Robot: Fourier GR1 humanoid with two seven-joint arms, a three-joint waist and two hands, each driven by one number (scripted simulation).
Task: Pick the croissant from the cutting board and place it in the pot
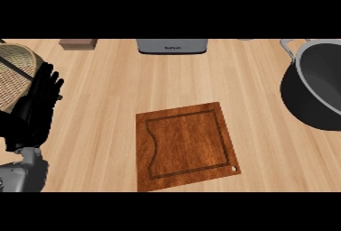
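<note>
Brown wood is all I am seeing on the cutting board [186, 146]; no croissant is lying on it, and I am not finding the croissant anywhere else on the counter [100, 113]. Maybe it is sitting in the pot [320, 85] at my right edge, but that part is cut off, and the bit of the inside I can see is looking bare and grey.

My right hand is not showing at all, so I am not saying anything about its fingers. My left hand [36, 108] is resting at the left side, fingers up, straight and close together, pinching nothing.

I am guessing the drop into the pot is either done or going on out of my sight. To do this step well, I am thinking I should go slowly, keep low over the pot, and stay off the grey rim and its handle.

Behind the left hand a woven basket [16, 74] is sitting at the far left, and I cannot tell what is in it. A grey box [172, 46] and a small brown block [78, 43] are sitting along the far edge.
</note>
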